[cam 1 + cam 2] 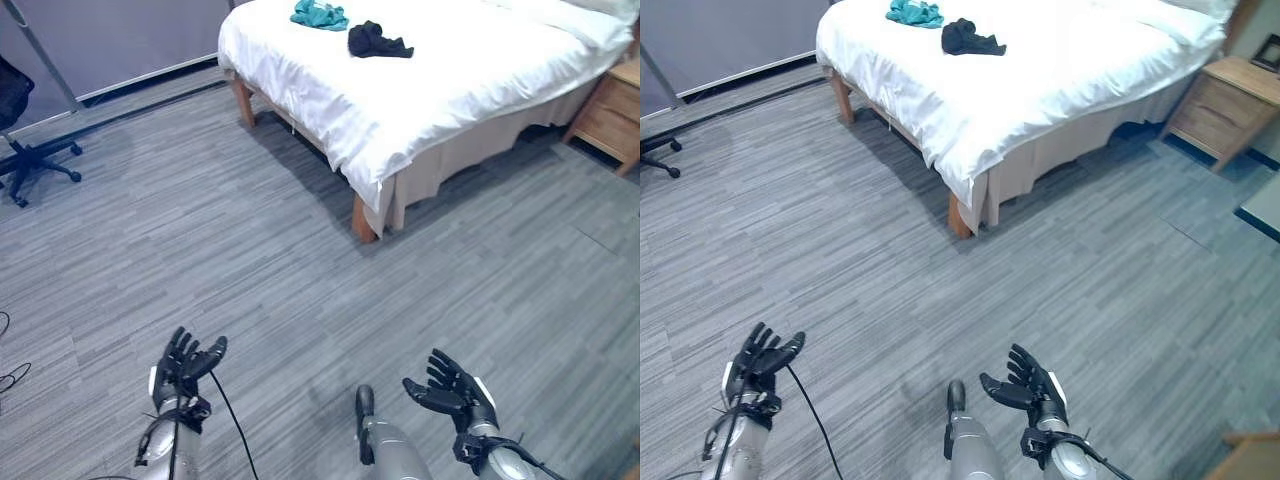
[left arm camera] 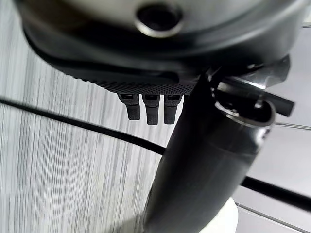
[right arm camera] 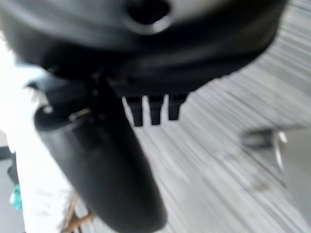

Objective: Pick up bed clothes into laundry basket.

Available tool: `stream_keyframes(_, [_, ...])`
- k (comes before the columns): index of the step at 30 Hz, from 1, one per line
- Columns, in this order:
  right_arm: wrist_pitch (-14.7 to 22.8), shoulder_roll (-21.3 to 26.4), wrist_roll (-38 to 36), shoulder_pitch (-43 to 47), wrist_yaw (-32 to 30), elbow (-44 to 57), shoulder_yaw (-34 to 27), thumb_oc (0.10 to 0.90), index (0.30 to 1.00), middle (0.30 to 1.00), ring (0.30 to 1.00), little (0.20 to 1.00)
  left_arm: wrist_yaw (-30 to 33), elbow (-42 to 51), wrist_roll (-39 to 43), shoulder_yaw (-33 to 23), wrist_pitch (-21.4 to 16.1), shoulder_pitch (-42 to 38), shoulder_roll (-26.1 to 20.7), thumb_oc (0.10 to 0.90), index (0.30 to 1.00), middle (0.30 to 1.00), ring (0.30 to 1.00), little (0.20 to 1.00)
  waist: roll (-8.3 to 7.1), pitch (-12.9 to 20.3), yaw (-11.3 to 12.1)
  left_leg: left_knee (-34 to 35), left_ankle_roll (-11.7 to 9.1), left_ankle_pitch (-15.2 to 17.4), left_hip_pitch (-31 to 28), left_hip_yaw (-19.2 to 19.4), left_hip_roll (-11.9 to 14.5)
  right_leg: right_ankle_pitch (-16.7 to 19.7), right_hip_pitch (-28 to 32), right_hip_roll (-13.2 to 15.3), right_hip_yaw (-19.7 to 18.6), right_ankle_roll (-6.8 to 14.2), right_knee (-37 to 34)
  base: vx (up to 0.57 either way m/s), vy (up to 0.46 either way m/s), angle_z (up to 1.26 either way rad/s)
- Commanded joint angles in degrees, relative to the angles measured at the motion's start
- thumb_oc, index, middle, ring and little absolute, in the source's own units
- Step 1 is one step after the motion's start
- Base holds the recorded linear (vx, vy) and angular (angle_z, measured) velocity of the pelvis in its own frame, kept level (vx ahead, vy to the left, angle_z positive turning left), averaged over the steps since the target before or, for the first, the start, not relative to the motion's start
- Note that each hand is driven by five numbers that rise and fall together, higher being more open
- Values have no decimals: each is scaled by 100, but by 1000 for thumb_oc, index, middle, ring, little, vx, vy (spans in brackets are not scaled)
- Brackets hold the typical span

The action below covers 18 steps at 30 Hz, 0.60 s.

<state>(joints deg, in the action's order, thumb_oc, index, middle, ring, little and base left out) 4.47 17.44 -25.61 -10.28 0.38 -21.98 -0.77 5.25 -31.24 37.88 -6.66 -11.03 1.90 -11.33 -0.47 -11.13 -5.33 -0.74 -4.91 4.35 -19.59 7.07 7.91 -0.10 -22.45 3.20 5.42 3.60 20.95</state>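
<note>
Two garments lie on the white-sheeted bed [image 1: 420, 90], both on its far part, near the edge that faces the grey wall. The teal garment [image 1: 319, 14] is a small crumpled heap of bright blue-green cloth, bunched into loose folds and lying flat on the sheet close to the bed's far corner. The black garment [image 1: 377, 41] is a dark crumpled piece, a little more spread out, with one end trailing toward the middle of the bed. It rests just beside the teal garment, on the side nearer the bed's foot corner, the two apart with a narrow strip of white sheet between them.
</note>
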Motion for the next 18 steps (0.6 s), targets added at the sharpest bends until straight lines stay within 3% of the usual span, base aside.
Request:
stream_keyframes(1, [562,273,-145,152,81,630,-29,800,900,900,900,900,-80,485,-154,-304,-683,-480,-604,800,900,900,900,900,11,304,-128,-798,-6,-405,527,-35,-642,1130,1031,425,90,519,-1557,374,-239,32])
stream_keyframes(2, [584,341,-189,174,47,687,-48,800,900,900,900,900,-80,471,-108,-272,-678,-525,-587,800,900,900,900,900,-18,266,-110,-1323,-126,-717,757,6,-550,1074,1182,433,184,444,-1586,576,-461,31])
stream_keyframes(3, [624,438,-335,120,86,765,-144,800,900,900,900,900,-152,481,13,-229,-686,-567,-573,800,900,900,900,900,-164,182,-44,-2502,-344,-1395,1375,91,-284,887,1561,423,416,192,-1715,290,-300,28])
stream_keyframes(4, [625,437,-337,119,89,764,-149,800,900,900,900,900,-155,479,16,-226,-687,-569,-574,800,900,900,900,900,-147,184,-63,-2572,-356,-1368,1423,57,-260,886,1560,408,446,183,-1718,391,-424,53])
stream_keyframes(5, [640,534,-364,152,14,713,-163,800,900,900,900,900,-132,483,107,-180,-684,-598,-558,800,900,900,900,900,-271,88,18,-3156,-391,-1565,1831,410,-25,724,1814,414,577,19,-1800,184,-199,42])
stream_keyframes(6, [642,534,-364,156,14,709,-163,800,900,900,900,900,-131,483,108,-180,-684,-600,-559,800,900,900,900,900,-261,82,23,-3184,-394,-1549,1839,411,-8,725,1816,400,576,15,-1801,292,-280,37])
stream_keyframes(7, [644,557,-341,169,-55,690,-157,800,900,900,900,900,-99,457,177,-166,-677,-644,-527,800,900,900,900,900,-315,74,19,-3140,-422,-1725,1978,780,381,648,1939,440,663,-15,-1850,302,-141,9])
stream_keyframes(8, [631,599,-285,190,-166,649,-167,800,900,900,900,900,-149,377,255,-156,-646,-643,-473,800,900,900,900,900,-320,62,130,-2714,-433,-1750,2139,1043,776,507,2194,386,666,-13,-2006,308,-141,21])
stream_keyframes(10, [632,600,-285,187,-166,648,-169,800,900,900,900,900,-151,374,257,-152,-648,-643,-472,800,900,900,900,900,-316,50,137,-2714,-436,-1741,2119,1047,781,506,2215,381,663,-12,-2016,247,2,10])
stream_keyframes(11, [657,554,-360,104,-184,650,-282,800,900,900,900,900,-106,290,254,-142,-628,-553,-432,800,900,900,900,900,-225,99,157,-1739,-516,-1905,2277,1102,1006,361,2340,370,646,92,-2025,294,54,-23])
stream_keyframes(14, [645,555,-339,76,-188,647,-286,800,900,900,900,900,-88,261,249,-137,-640,-545,-423,800,900,900,900,900,-188,117,156,-1290,-525,-1961,2186,1074,1007,252,2359,414,639,129,-1957,275,137,-18])
stream_keyframes(15, [627,582,-275,24,-198,638,-230,800,900,900,900,900,-15,259,314,-150,-689,-544,-368,800,900,900,900,900,-9,136,183,-293,-541,-2046,2245,748,1039,-84,2407,496,585,216,-1737,268,194,-35])
stream_keyframes(18, [611,608,-205,-3,-174,584,-214,800,900,900,900,900,-4,285,315,-200,-700,-491,-349,800,900,900,900,900,69,147,274,227,-582,-2150,2408,417,1091,-283,2499,557,478,264,-1550,306,202,-27])
